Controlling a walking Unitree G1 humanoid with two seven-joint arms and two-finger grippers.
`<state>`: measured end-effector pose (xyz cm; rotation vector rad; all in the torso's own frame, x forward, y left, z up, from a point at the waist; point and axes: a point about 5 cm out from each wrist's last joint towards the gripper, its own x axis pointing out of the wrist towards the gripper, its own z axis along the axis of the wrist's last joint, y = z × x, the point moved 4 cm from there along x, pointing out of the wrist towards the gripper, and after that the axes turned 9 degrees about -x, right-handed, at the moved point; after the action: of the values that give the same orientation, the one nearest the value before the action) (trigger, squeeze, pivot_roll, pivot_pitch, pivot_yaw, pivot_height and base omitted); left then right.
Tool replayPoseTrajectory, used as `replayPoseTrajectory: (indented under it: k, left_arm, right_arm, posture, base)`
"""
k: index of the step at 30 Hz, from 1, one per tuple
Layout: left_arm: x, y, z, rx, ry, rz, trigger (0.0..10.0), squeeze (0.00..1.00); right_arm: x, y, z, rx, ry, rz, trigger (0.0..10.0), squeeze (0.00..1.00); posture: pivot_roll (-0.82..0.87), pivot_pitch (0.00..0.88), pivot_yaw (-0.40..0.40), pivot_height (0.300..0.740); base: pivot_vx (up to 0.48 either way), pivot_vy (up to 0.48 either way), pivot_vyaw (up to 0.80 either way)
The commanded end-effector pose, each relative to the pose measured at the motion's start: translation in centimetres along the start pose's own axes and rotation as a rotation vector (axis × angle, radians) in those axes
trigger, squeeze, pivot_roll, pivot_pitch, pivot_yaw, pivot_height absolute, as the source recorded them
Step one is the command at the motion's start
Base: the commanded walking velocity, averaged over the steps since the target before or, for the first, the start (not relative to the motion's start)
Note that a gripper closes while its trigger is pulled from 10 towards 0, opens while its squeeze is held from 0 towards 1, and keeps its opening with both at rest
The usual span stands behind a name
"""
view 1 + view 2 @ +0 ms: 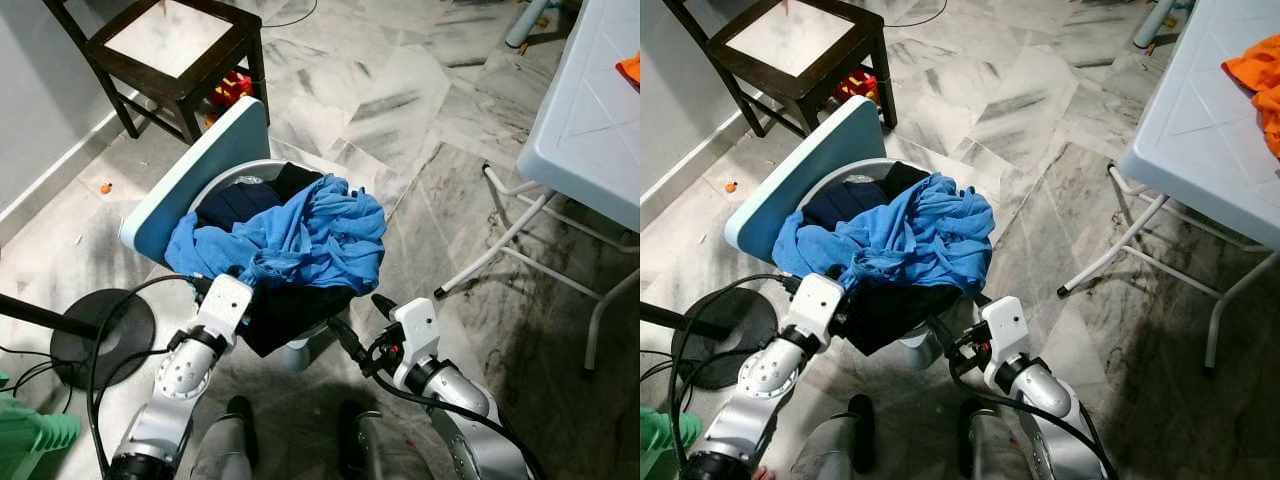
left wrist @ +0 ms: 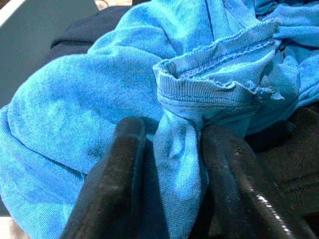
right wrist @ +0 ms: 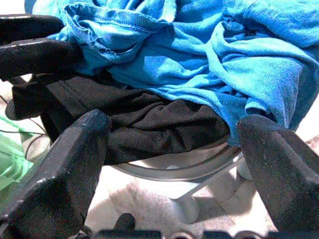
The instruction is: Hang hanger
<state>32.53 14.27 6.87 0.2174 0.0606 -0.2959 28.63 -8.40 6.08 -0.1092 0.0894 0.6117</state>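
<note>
A blue shirt [image 1: 300, 235] lies crumpled on top of dark clothes [image 1: 285, 310] in a round white laundry basket [image 1: 240, 172] on a chair whose light-blue backrest [image 1: 195, 180] is behind it. My left gripper [image 2: 172, 134] is shut on a fold of the blue shirt just below its ribbed collar [image 2: 219, 74], at the basket's near left rim. My right gripper [image 1: 362, 322] is open at the basket's near right side, its fingers [image 3: 75, 159] spread wide before the black cloth [image 3: 149, 124] and touching nothing.
A dark wooden chair [image 1: 175, 45] stands behind the basket with a red toy [image 1: 232, 88] under it. A white folding table [image 1: 590, 110] with an orange cloth [image 1: 1255, 70] is at right. A black round stand base [image 1: 100, 335], cables and green plastic [image 1: 30, 430] lie at left.
</note>
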Motion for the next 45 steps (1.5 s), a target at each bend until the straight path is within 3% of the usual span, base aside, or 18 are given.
replayPoseTrajectory:
  k: [1,15,22,31,37,43,44,45]
  left_arm:
    - [-0.4,0.0,-1.1,-0.001,0.025,-0.001,0.0,0.00]
    - [-0.1,-0.1,-0.2,-0.010,-0.044,0.000,0.0,0.00]
    - [0.3,2.0,0.7,0.034,-0.085,0.076,0.0,0.00]
    - [0.7,3.4,1.6,0.082,-0.115,0.114,0.0,0.00]
    - [1.3,6.2,3.3,0.165,-0.161,0.202,0.0,0.00]
    - [1.8,6.9,3.3,0.198,-0.145,0.219,0.0,0.00]
    - [1.9,6.7,3.2,0.193,-0.138,0.207,3.5,0.00]
    - [2.1,6.2,3.0,0.188,-0.129,0.185,3.5,0.00]
  right_arm:
    - [-0.5,0.1,-1.1,0.014,0.037,-0.003,10.0,0.00]
    - [-0.5,0.0,-1.1,0.012,0.037,-0.004,10.0,0.00]
    - [-0.6,0.0,-1.1,0.013,0.037,-0.007,10.0,0.00]
    - [-0.8,0.1,-1.2,0.014,0.038,-0.006,10.0,0.00]
    - [-0.7,0.1,-1.1,0.012,0.037,-0.004,10.0,0.00]
    - [-0.7,0.2,-1.1,0.010,0.039,0.001,10.0,0.00]
    - [-0.7,0.2,-1.1,0.010,0.039,0.002,10.0,0.00]
    - [-0.7,0.2,-1.1,0.009,0.039,0.003,10.0,0.00]
  posture:
    - [-0.02,0.334,-0.046,0.740]
    - [-0.03,0.331,-0.050,0.740]
    - [-0.03,0.334,-0.051,0.740]
    - [-0.03,0.339,-0.054,0.740]
    - [-0.03,0.343,-0.063,0.740]
    - [-0.03,0.345,-0.066,0.740]
    - [-0.03,0.345,-0.066,0.740]
    - [-0.03,0.347,-0.069,0.740]
  base:
    - [0.000,0.000,0.00]
    - [0.000,0.000,0.00]
    - [0.000,0.000,0.00]
    - [0.000,0.000,0.00]
    - [0.000,0.000,0.00]
    - [0.000,0.000,0.00]
    - [0.000,0.000,0.00]
    - [0.000,0.000,0.00]
